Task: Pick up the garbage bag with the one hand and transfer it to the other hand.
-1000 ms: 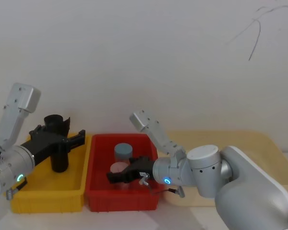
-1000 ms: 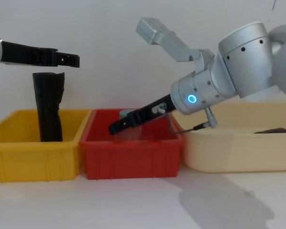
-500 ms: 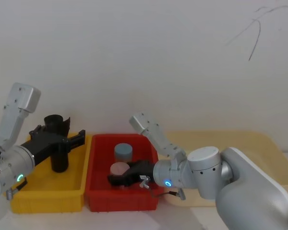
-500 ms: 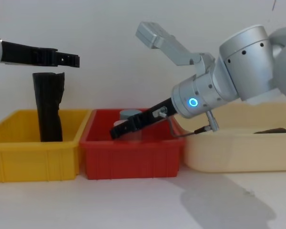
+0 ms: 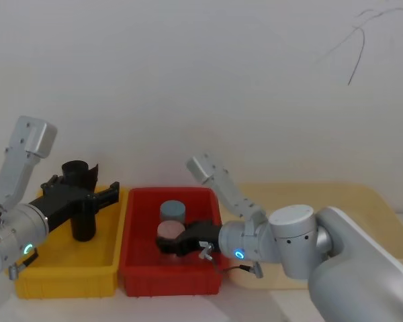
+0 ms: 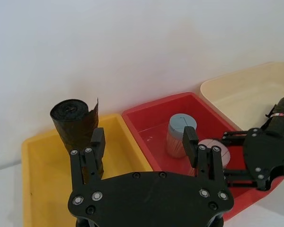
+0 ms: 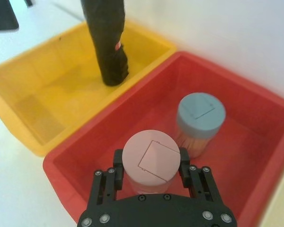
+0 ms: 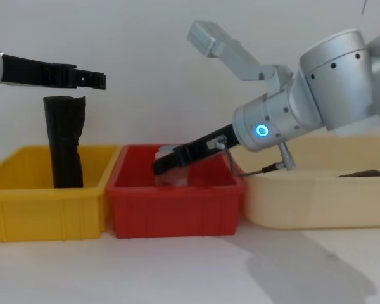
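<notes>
A plain white wall (image 5: 201, 87) stands behind everything. High on its right side there is a thin dark crack (image 5: 354, 47) that bends like a hook. The table (image 8: 190, 272) is white too. Soft grey shadows (image 8: 291, 269) lie on it at the front. The light is even and soft.

bins: 3 – yellow bin (image 5: 67, 278), red bin (image 5: 171, 278), cream tray (image 5: 363, 201)
black rolls: 2 – upright roll (image 5: 82, 201), lying roll (image 8: 361, 173)
canisters: 2 – pink canister (image 7: 150, 159), blue canister (image 7: 200, 115)
grippers: 2 – left gripper (image 6: 146, 151), right gripper (image 7: 150, 172)
</notes>
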